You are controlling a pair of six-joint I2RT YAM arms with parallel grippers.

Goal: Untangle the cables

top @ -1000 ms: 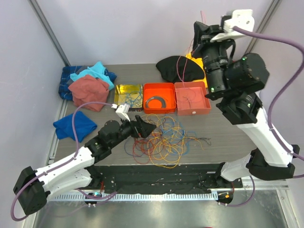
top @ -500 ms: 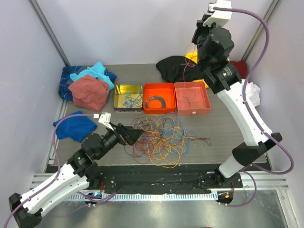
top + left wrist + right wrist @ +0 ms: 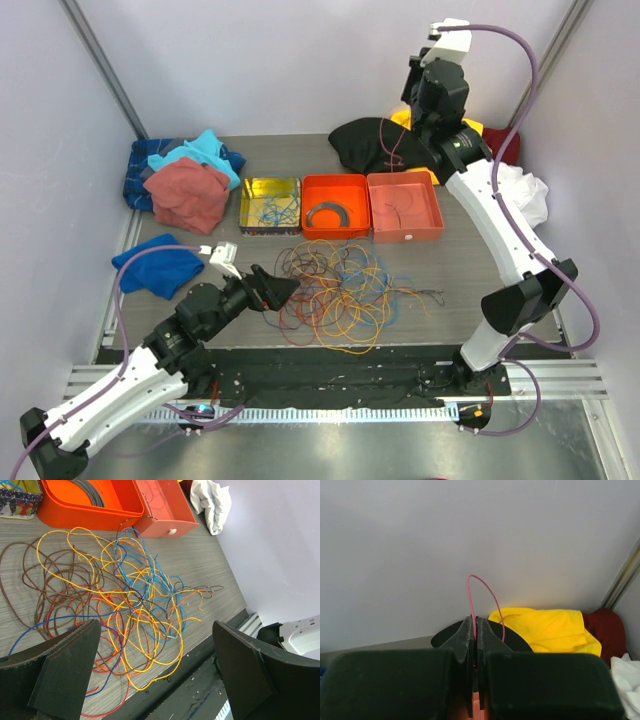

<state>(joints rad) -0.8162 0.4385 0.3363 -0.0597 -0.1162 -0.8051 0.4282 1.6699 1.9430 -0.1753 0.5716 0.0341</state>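
- Lying in a loose heap near the front middle of the bench [image 3: 480,270], the cables [image 3: 335,295] are yellow, orange, blue, red and brown loops crossing over one another, just in front of three trays.
- The left fingers [image 3: 280,287] are spread wide and hold nothing. They sit well above the left edge of the heap and point into it. In the left wrist view the tangle fills the gap between the two of them.
- The right fingers [image 3: 474,630] are pressed together on a single pink wire [image 3: 482,587], high above the rear right of the bench. The wire arches up out of the tips, and in the top view it dangles in front of a black cloth [image 3: 360,145].
- A yellow tin [image 3: 243,205] behind the heap holds some blue wires.
- The middle orange tray [image 3: 305,205] holds a grey curved strip [image 3: 94,494].
- The right orange tray [image 3: 408,236] has a thin dark wire lying in it.
- Clothes lie round the edges:
  - a pile of red, teal and checked blue [image 3: 185,190] at the rear left
  - a blue cloth [image 3: 155,265] at the left
  - a yellow cloth [image 3: 545,627], a dark red cloth [image 3: 605,630] and a white cloth [image 3: 212,502] at the rear right
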